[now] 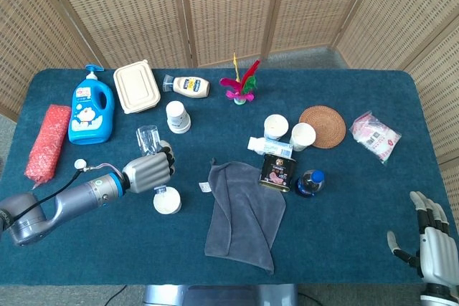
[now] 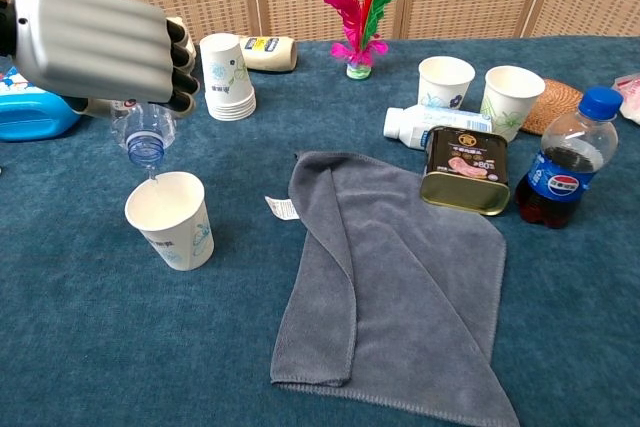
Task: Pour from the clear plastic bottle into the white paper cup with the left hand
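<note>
Left hand [image 1: 148, 173] — silver-grey ribbed shell, black finger joints; grey cylindrical forearm with blue ring, thin black cable looping to white knob. Right hand [image 1: 433, 247] at five o'clock — pale grey, dark-jointed.

head view high above, looking down on the whole table [image 1: 358, 198], chest view low and near, facing across its middle, both sharing the grey cloth [image 1: 240, 213] [image 2: 400, 277]

A grey cloth [image 2: 390, 277] lies crumpled at the middle of the table. Just beyond it stand a tin [image 2: 465, 170], a cola bottle [image 2: 562, 162] and two paper cups [image 2: 478, 87], with a small white bottle [image 2: 415, 124] lying on its side. Farther back are a cup stack [image 2: 227, 77], a feather shuttlecock [image 2: 358, 7], a blue detergent jug [image 1: 92, 110], a lunch box [image 1: 136, 87], a red bag [image 1: 47, 142] and a woven coaster [image 1: 322, 126].
</note>
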Available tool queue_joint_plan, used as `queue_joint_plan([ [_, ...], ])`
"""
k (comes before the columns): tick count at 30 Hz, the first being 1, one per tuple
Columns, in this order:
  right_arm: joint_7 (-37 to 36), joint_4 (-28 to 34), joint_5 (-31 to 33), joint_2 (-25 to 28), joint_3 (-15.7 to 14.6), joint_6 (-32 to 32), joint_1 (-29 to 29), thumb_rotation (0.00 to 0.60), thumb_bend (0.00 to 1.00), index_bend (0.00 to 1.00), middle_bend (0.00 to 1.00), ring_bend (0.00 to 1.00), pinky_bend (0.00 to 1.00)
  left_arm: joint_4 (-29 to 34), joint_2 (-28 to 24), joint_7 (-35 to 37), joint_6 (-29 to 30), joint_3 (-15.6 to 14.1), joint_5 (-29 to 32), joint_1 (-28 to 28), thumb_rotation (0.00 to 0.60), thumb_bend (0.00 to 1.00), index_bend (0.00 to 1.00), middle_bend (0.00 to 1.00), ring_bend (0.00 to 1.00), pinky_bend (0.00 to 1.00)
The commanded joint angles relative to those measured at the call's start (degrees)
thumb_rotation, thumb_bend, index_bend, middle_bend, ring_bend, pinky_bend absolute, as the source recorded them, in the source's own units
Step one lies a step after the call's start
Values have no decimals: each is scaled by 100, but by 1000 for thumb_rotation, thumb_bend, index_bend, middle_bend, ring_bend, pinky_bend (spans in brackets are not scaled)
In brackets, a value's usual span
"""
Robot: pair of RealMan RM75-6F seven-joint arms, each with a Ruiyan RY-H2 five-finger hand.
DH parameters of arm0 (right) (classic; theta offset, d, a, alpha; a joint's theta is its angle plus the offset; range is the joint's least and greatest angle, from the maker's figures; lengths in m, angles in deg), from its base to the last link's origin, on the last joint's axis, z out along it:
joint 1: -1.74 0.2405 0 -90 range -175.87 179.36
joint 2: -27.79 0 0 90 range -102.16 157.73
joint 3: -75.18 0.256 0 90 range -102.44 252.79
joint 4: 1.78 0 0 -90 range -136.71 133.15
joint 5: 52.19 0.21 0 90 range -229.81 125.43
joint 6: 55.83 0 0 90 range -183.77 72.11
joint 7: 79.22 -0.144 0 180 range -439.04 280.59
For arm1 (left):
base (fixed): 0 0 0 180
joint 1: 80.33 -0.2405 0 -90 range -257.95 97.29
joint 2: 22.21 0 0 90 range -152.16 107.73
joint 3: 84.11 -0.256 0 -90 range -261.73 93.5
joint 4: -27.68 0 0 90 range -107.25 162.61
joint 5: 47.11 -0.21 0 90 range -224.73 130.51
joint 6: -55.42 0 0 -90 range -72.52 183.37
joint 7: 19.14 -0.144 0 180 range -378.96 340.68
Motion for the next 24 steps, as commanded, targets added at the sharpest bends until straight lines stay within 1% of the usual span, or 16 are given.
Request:
queue_joint_plan([
  [1, -5, -5, 4, -3, 1, 6, 2, 600, 395, 0, 32, 0, 0, 15, 17, 33, 6, 11, 76, -31, 600, 470, 470, 414, 342, 331],
  [10, -20, -9, 9, 5, -4, 6, -8, 600, 395, 0, 33, 0, 0, 63, 127, 250, 163, 36, 414, -227, 600, 470, 454, 407, 342, 334],
  [14, -4, 5, 3, 9, -11, 6, -12, 600, 394, 0, 32, 0, 0, 124, 193, 465, 265, 71, 719, -372, 600, 469, 448, 405, 342, 337],
  [18, 13, 20, 9, 18, -13, 4, -16, 600, 395, 0, 33, 0, 0, 208, 257, 744, 443, 116, 1068, -561, 600, 469, 436, 404, 342, 340],
  [24, 80, 69, 7, 34, -7, 34, 8, 600, 393, 0, 33, 0, 0, 221, 382, 970, 830, 140, 1388, -858, 600, 469, 428, 402, 342, 342],
])
